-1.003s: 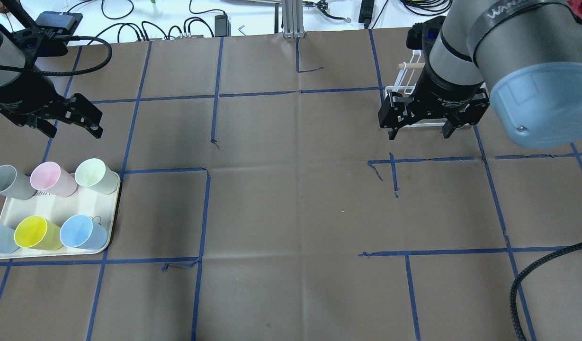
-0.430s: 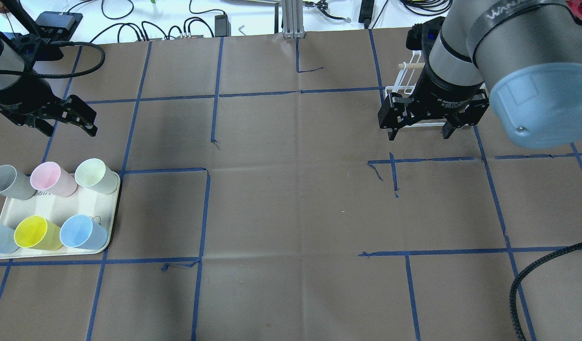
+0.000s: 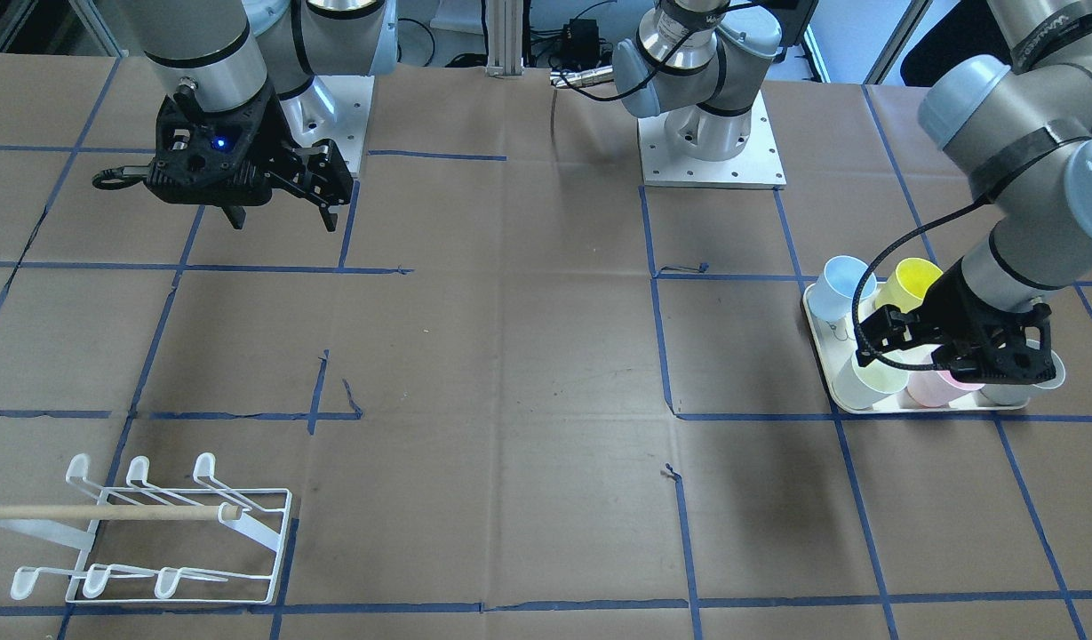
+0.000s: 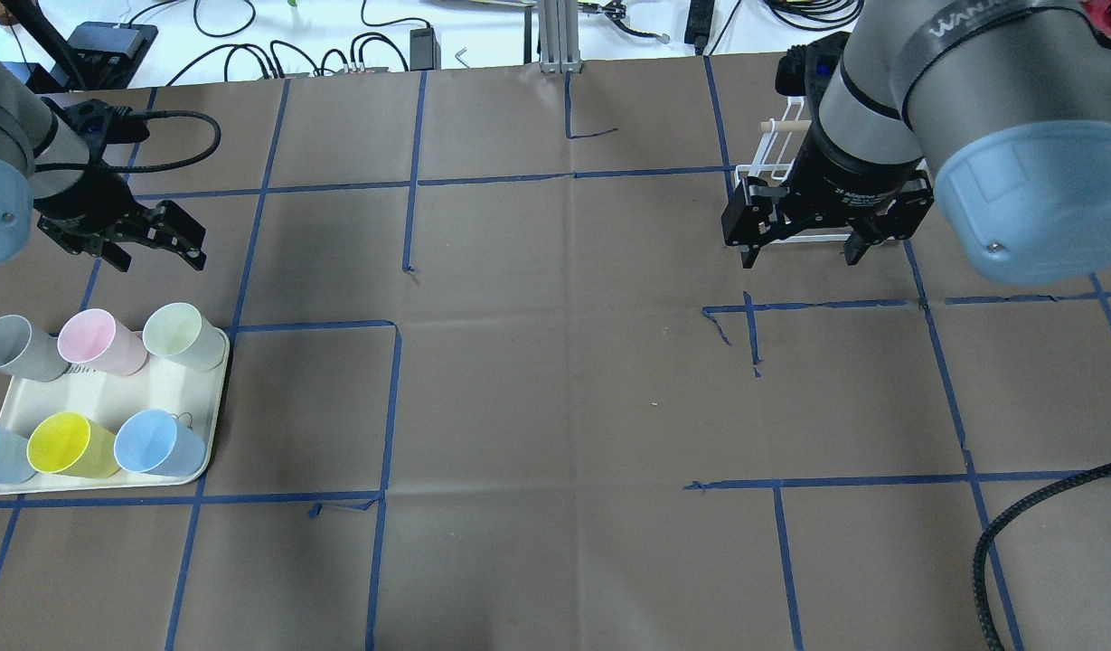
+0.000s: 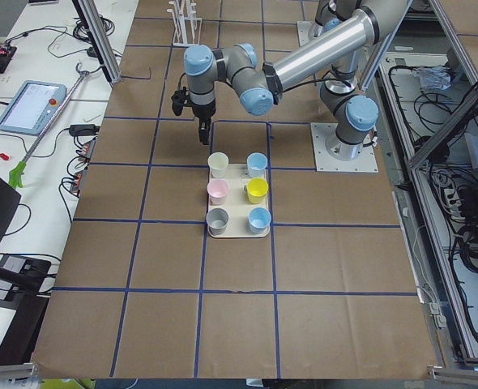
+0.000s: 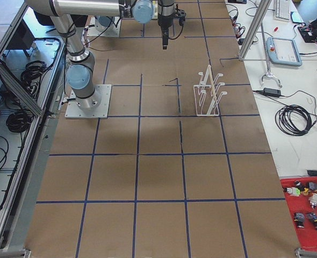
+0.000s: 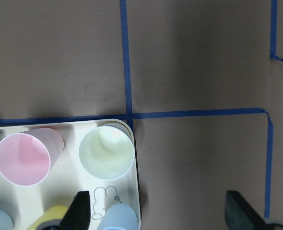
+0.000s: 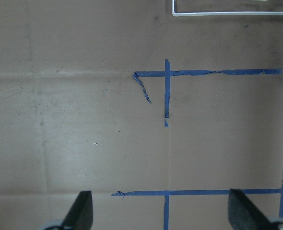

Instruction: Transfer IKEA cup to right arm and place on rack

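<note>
Several pastel IKEA cups stand upright on a cream tray [image 4: 148, 389] at the table's left: grey [image 4: 8, 346], pink [image 4: 98, 341], pale green [image 4: 180, 334], yellow [image 4: 67, 445] and two blue. My left gripper [image 4: 155, 246] hovers open and empty just beyond the tray's far edge. In its wrist view the pale green cup [image 7: 106, 152] and pink cup [image 7: 24, 159] lie ahead of the left gripper [image 7: 158, 213]. My right gripper [image 4: 799, 256] hangs open and empty at the far right, partly hiding the white wire rack [image 4: 765, 167]. The rack [image 3: 155, 533] holds no cup.
Brown paper with blue tape lines [image 4: 410, 181] covers the table. Cables and power bricks [image 4: 374, 45] lie beyond its far edge, and a black hose [image 4: 1016, 533] loops at the near right. The two arm bases [image 3: 710, 133] are bolted at the robot's side.
My left gripper has shifted a little toward the tray and its wrist has turned, with the arm's elbow now in view. The right arm has not moved.
</note>
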`<act>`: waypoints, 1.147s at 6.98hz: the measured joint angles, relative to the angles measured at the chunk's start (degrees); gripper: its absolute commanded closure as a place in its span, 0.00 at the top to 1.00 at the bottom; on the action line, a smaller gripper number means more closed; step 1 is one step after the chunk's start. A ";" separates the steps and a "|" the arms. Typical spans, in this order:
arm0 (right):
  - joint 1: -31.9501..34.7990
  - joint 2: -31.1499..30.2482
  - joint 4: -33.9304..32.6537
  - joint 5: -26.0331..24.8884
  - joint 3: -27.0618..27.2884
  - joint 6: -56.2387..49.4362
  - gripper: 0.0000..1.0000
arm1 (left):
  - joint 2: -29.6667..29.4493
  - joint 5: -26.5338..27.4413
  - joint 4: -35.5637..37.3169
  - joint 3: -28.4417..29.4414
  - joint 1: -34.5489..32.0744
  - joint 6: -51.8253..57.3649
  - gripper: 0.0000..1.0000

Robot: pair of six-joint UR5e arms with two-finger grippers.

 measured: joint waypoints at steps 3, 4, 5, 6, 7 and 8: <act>0.00 0.03 -0.06 0.10 0.00 0.00 1.00 | -0.71 0.25 7.68 -7.73 2.39 -0.11 0.99; 0.00 0.09 -0.08 0.12 0.03 0.00 1.00 | -0.74 0.24 8.14 -9.19 2.80 -0.23 0.99; 0.00 0.16 -0.13 0.15 0.06 0.00 1.00 | -0.79 0.14 8.29 -10.13 2.90 -0.28 0.99; 0.00 0.22 -0.22 0.22 0.10 0.00 1.00 | -0.92 0.01 8.36 -10.63 2.90 -0.28 0.99; 0.02 0.22 -0.36 0.36 0.22 0.02 1.00 | -1.17 0.01 8.35 -10.87 2.90 -0.23 0.99; 0.06 0.22 -1.15 0.71 0.40 0.05 1.00 | -1.58 0.12 8.33 -10.92 2.90 -0.12 0.99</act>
